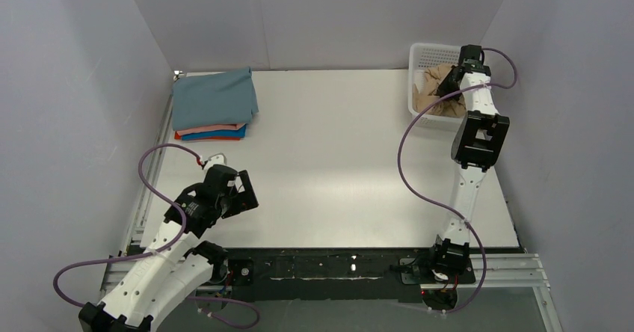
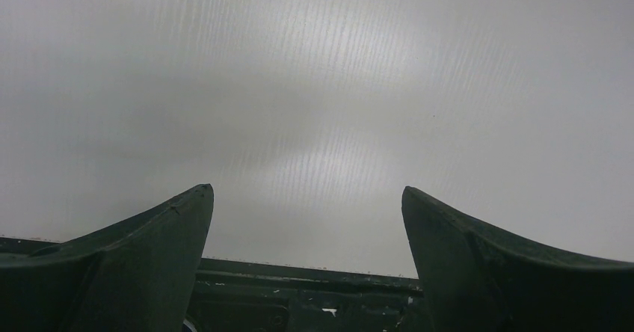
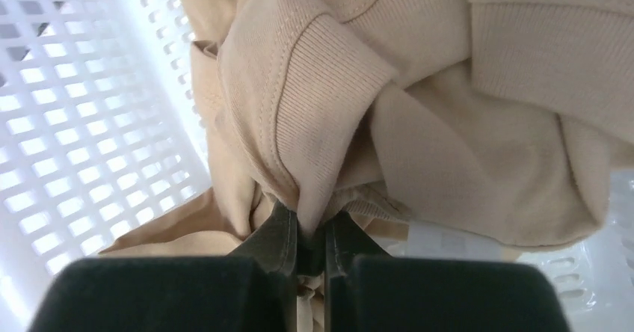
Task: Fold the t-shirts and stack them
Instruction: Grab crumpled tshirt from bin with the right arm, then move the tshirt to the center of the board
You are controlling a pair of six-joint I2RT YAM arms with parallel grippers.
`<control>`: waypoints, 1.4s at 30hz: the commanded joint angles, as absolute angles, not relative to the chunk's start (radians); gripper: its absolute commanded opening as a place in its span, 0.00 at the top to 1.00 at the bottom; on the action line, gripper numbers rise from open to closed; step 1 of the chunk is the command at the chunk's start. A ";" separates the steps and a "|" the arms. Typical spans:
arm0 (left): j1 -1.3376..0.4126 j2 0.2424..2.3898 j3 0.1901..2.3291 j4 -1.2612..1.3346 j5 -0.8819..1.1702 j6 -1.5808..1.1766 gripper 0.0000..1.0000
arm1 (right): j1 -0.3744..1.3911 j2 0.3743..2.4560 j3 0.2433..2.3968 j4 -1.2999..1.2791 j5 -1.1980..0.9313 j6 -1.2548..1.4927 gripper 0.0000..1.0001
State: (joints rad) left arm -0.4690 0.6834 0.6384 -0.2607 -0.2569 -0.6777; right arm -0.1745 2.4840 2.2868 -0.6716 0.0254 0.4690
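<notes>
Nearest you, your left claw [image 1: 241,192] sits over the left side of the surface [image 1: 336,160], a little in from the near-left corner. Its fingers [image 2: 149,250] are spread wide with nothing between them. The left wrist view shows only bare pale surface past the two dark tips.

Your right arm [image 1: 478,137] rises from the near edge and reaches along the right edge toward the far-right corner. There the white lattice basket [image 1: 430,47] stands, and your right claw [image 3: 312,226] is down inside it. That claw is pressed together on a bunched fold of the tan-beige t-shirt [image 3: 448,123], pinching the cloth just below a ribbed, stitched band. The shirt is crumpled, not folded. It lies heaped in the basket, with the lattice wall showing to its left in the right wrist view. From the top view you can see the tan cloth filling most of the basket beside the arm's wrist.

In the far-left corner you have a neat stack of folded t-shirts resting on the surface. The dusty grey-blue t-shirt [image 1: 214,96] is on top and covers most of the pile. Below it, only the near edges show: the salmon t-shirt [image 1: 218,127], then the bright blue t-shirt [image 1: 220,132], then the orange-red t-shirt [image 1: 205,137] at the bottom. The stack and the basket are well apart, at opposite far corners.
</notes>
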 commanded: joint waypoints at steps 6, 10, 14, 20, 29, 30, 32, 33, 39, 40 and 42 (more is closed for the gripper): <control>-0.472 0.652 0.640 -0.324 -0.264 -0.687 0.02 | -0.141 2.129 2.281 -0.556 -0.090 0.454 0.99; -0.472 0.641 0.638 -0.322 -0.256 -0.695 0.02 | -0.102 1.942 2.217 -0.495 -0.095 0.432 0.99; -0.472 0.627 0.639 -0.318 -0.246 -0.706 0.02 | -0.024 1.798 2.195 -0.470 -0.200 0.403 0.99; -0.472 0.578 0.657 -0.346 -0.241 -0.726 0.02 | 0.153 1.656 2.233 -0.493 -0.400 0.376 0.99; -0.472 0.523 0.678 -0.452 -0.287 -0.769 0.02 | 0.348 1.478 1.755 -0.428 -0.562 0.335 0.92; -0.472 0.523 0.678 -0.457 -0.288 -0.770 0.02 | 0.351 1.474 1.673 -0.418 -0.560 0.319 0.90; -0.472 0.525 0.675 -0.467 -0.293 -0.781 0.02 | 0.351 1.482 1.522 -0.412 -0.484 0.296 0.70; -0.472 0.528 0.674 -0.468 -0.292 -0.792 0.02 | 0.351 1.491 1.456 -0.417 -0.427 0.289 0.49; -0.472 0.628 0.688 -0.457 -0.311 -0.813 0.02 | 0.351 1.492 1.294 -0.502 -0.094 0.300 0.17; -0.472 0.655 0.694 -0.446 -0.321 -0.821 0.02 | 0.352 1.469 1.283 -0.509 -0.070 0.301 0.17; -0.471 0.723 0.712 -0.411 -0.334 -0.820 0.02 | 0.352 1.411 1.243 -0.511 -0.057 0.303 0.15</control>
